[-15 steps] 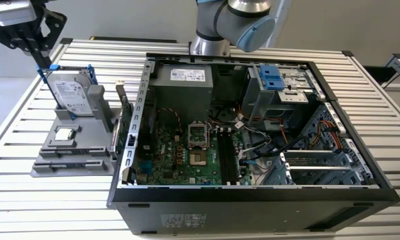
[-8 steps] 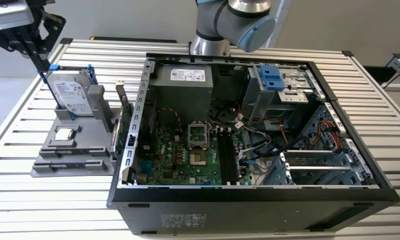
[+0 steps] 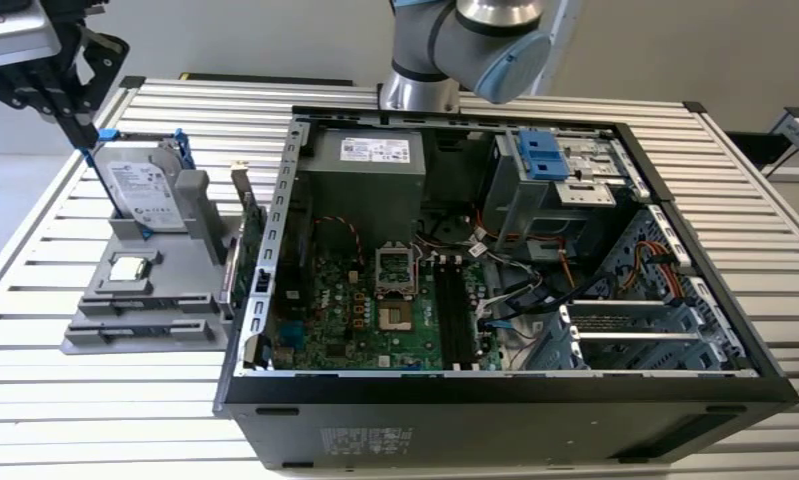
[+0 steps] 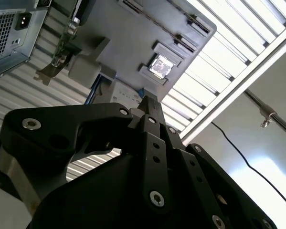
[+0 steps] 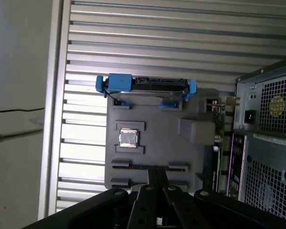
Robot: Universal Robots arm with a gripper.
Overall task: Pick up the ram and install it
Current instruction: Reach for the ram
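Ram hard to make out, pincer (image 5: 156,171) fully closed, over gray holder (image 5: 154,119)

One of each kind is counted.
Beside one computer case (image 3: 506,425) on one bench (image 3: 106,420), one grey holder (image 3: 146,322) is seen, with one hard drive (image 3: 146,190), one processor chip (image 3: 130,267) and one expansion card (image 5: 218,121).

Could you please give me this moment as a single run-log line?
claw: shut, nothing gripped | position: over gray holder, near upright hard drive | computer case: open beside holder
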